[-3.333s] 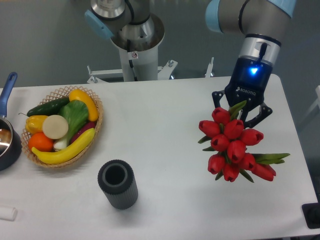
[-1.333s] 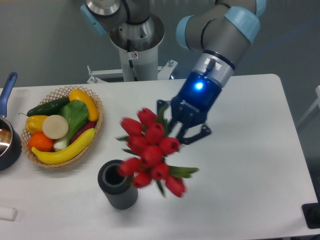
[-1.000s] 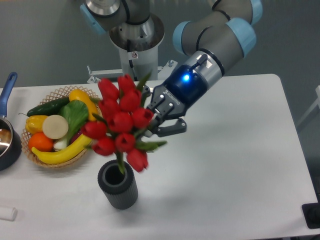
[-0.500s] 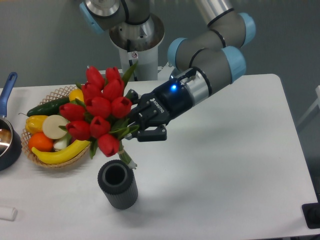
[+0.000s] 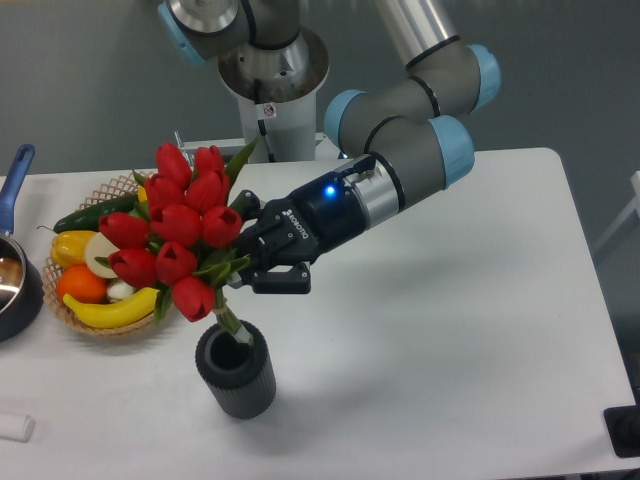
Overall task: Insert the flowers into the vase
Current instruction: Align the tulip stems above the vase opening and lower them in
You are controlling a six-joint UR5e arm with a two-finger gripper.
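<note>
My gripper [image 5: 240, 255] clamped on the flowers [image 5: 180, 232], I see the bunch tilted left, stem ends just at the vase [image 5: 236, 369] mouth, wicker basket [image 5: 118, 188] at left

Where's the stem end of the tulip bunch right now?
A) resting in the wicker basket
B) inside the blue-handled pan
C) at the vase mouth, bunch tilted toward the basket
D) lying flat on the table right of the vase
C: the gripper holds the flowers tilted up and left over the wicker basket, and the green stem end meets the mouth of the vase.
</note>
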